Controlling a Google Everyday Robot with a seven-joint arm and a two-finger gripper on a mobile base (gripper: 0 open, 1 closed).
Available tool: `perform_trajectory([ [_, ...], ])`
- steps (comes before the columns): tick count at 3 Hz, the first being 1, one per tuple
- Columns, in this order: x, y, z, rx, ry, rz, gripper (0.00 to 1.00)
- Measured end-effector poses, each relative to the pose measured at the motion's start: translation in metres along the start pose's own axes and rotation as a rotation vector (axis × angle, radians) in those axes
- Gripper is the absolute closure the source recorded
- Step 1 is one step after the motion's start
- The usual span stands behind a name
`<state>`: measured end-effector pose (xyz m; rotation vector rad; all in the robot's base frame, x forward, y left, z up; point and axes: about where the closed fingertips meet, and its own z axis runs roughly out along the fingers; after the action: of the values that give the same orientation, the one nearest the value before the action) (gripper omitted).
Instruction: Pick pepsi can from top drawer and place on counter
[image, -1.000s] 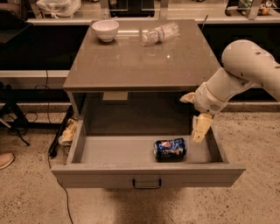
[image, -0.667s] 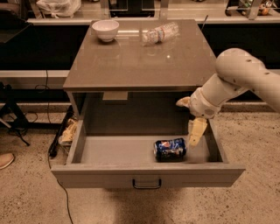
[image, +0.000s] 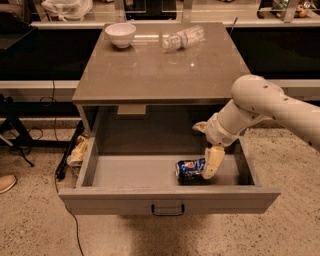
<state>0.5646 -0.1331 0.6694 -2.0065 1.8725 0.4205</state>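
Observation:
The pepsi can (image: 189, 169) lies on its side on the floor of the open top drawer (image: 167, 200), right of centre. My gripper (image: 207, 145) reaches into the drawer from the right on a white arm. It is open. Its lower finger (image: 214, 161) hangs at the can's right end, and the upper finger (image: 199, 127) is above and behind the can. The can is not between them. The counter (image: 150, 75) is the glossy grey-brown top of the cabinet above the drawer.
A white bowl (image: 120, 34) and a clear plastic water bottle (image: 183, 38) lying on its side sit at the back of the counter. A long pale ledge (image: 45, 24) runs behind. Cables and a crumpled bag (image: 77, 150) lie on the floor left of the cabinet.
My gripper has moved left and lower inside the drawer, so its lower finger now hangs at the can's right end. The can has not moved.

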Motion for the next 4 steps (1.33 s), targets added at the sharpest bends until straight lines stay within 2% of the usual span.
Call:
perform_trajectory([
  [2, 0.014, 0.0, 0.048, 0.015, 0.015, 0.017, 0.0],
  [3, 0.025, -0.001, 0.062, 0.028, 0.01, 0.037, 0.17],
  [4, 0.032, -0.002, 0.058, 0.057, -0.007, 0.05, 0.41],
])
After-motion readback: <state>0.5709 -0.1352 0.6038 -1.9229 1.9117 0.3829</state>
